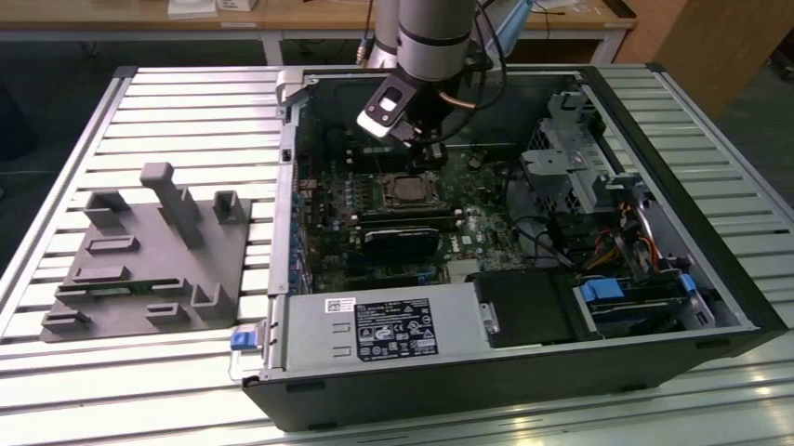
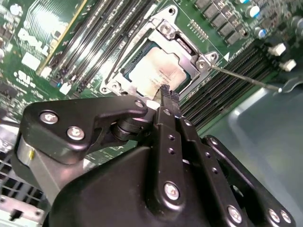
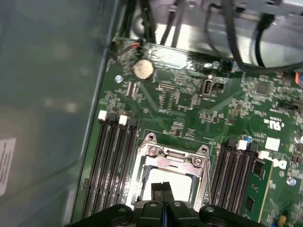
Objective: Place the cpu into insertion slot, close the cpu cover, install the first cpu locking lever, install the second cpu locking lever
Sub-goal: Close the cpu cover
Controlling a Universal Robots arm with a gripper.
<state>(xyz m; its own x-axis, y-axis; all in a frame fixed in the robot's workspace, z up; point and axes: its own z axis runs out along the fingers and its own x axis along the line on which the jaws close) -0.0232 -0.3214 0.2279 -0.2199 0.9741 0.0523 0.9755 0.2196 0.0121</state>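
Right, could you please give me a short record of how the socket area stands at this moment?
cpu: seated in the insertion slot
cpu cover: appears to lie down around the cpu
gripper: shut, holding nothing, tips just over the socket's edge
lever rod: angled out from a socket corner
setting: open computer case

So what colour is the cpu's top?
Dull silver-grey; the cpu shows best in the second wrist view.
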